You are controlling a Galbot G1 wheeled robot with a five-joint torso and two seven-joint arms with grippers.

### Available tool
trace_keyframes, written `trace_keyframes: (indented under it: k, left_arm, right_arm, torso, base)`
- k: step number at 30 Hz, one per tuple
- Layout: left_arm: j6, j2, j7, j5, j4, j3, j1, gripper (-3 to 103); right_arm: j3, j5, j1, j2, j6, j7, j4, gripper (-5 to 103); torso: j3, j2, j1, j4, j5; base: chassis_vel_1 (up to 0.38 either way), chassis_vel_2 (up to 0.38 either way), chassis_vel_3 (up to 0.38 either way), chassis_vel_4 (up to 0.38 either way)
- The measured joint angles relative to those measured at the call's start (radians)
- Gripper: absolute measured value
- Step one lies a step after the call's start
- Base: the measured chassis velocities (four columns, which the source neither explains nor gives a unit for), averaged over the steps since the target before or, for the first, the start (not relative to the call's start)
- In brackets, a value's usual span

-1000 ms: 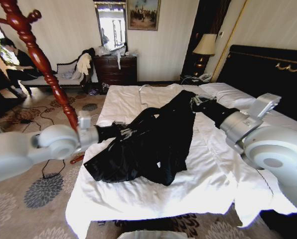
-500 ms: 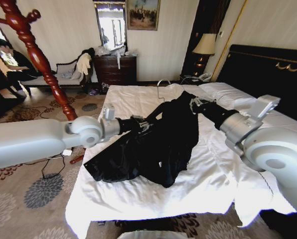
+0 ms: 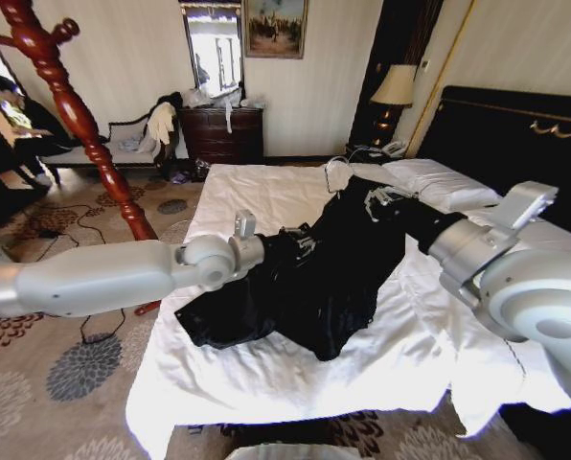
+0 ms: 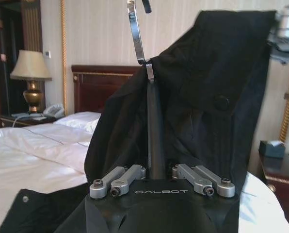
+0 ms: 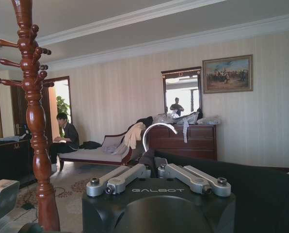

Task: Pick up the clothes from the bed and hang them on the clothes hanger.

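clothes [image 3: 314, 278], soft black crumpled fabric, white bed [image 3: 266, 374]

The clothes [image 3: 314, 278] are plain black, held up by both grippers over the bed [image 3: 266, 383] with its white duvet and black headboard trimmed in gold. To the left, the clothes hanger [image 3: 75, 115] is glossy reddish-brown with a spiral-turned pole. The carpet [image 3: 65, 383] is beige with dark grey flower patterns. Both arms are pale grey, each tool black with silver linkages: left tool [image 3: 300, 240], right tool [image 3: 374, 199]. The far wall [image 3: 314, 96] carries cream stripes.
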Motion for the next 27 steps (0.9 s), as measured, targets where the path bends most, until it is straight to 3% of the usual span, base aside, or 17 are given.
trace_keyframes:
  k: [5,9,13,15,18,19,23,27]
  left_arm:
    - [-0.009,0.014,-0.016,0.029,0.012,-0.040,0.047,16]
    - [-0.010,0.005,-0.022,0.042,0.007,-0.052,0.055,16]
    - [-0.012,-0.011,-0.024,0.050,0.015,-0.065,0.041,16]
    - [-0.012,-0.014,-0.025,0.050,0.018,-0.066,0.036,16]
    - [-0.015,-0.024,-0.030,0.052,0.023,-0.067,0.026,16]
    - [-0.015,-0.024,-0.030,0.052,0.023,-0.067,0.026,16]
    - [-0.021,-0.035,-0.042,0.054,0.026,-0.080,0.025,16]
    - [-0.023,-0.044,-0.046,0.054,0.032,-0.088,0.023,16]
  right_arm:
    - [-0.005,-0.023,-0.033,-0.013,-0.006,0.000,0.015,-3]
    - [-0.009,-0.058,-0.081,-0.018,-0.014,-0.009,0.015,7]
    - [-0.007,-0.089,-0.140,-0.027,-0.017,-0.032,0.015,27]
    - [-0.007,-0.101,-0.157,-0.029,-0.018,-0.036,0.015,27]
    - [-0.004,-0.158,-0.230,-0.033,-0.009,-0.048,0.014,44]
    - [-0.004,-0.158,-0.230,-0.033,-0.009,-0.048,0.014,44]
    - [0.071,-0.244,-0.374,-0.034,0.015,-0.099,0.013,61]
    - [0.150,-0.264,-0.449,-0.035,0.050,-0.127,0.013,77]
  torso:
    - [0.000,0.000,0.000,0.0001,-0.0002]
    - [0.000,0.000,0.000,0.0001,-0.0001]
    - [0.000,0.000,0.000,0.0002,-0.0003]
    - [0.000,0.000,0.000,0.0002,-0.0002]
    - [0.000,0.000,0.000,0.0001,-0.0001]
    - [0.000,0.000,0.000,0.0001,-0.0001]
    - [0.000,0.000,0.000,0.0000,-0.0002]
    - [0.000,0.000,0.000,-0.0002,-0.0002]
  base:
    - [0.000,0.000,0.000,0.000]
    - [0.000,0.000,0.000,0.000]
    - [0.000,0.000,0.000,0.000]
    - [0.000,0.000,0.000,0.000]
    - [0.000,0.000,0.000,0.000]
    - [0.000,0.000,0.000,0.000]
    - [0.000,0.000,0.000,0.000]
    - [0.000,0.000,0.000,0.000]
